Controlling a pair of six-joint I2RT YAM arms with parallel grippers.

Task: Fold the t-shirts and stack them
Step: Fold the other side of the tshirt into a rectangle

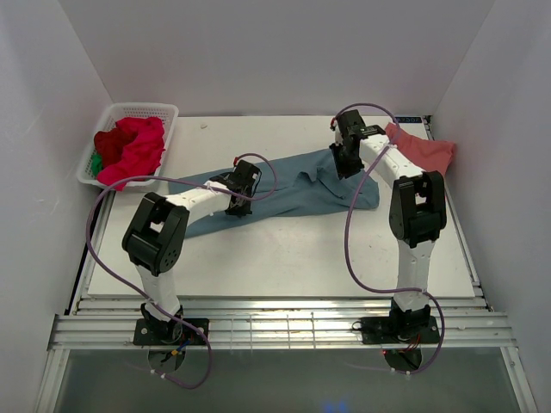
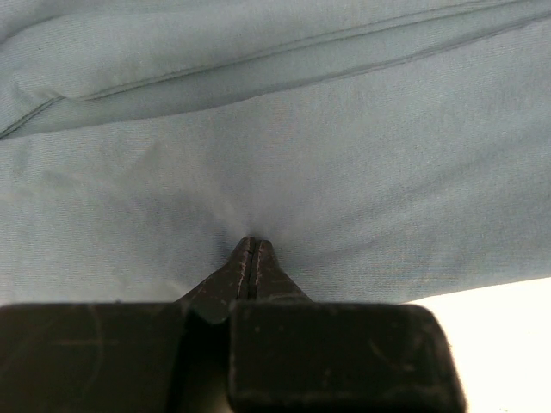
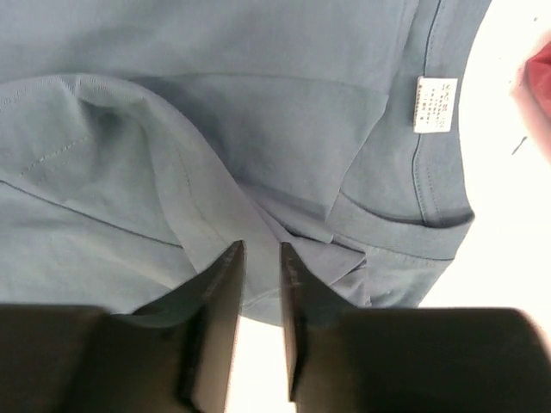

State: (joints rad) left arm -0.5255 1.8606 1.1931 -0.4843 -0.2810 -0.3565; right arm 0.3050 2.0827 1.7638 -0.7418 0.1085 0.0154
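We had our left gripper (image 2: pixel 250 245) pinched shut on the limp, light teal shirt (image 1: pixel 293 185) sprawled across the table (image 1: pixel 284 254), our right gripper (image 3: pixel 260 251) slightly parted over its edge, and we reckoned seams and hems gave the surest hold.

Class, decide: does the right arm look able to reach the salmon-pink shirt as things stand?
Probably yes: the salmon-pink shirt lies uncovered close beside the right gripper, whose jaws stand open.
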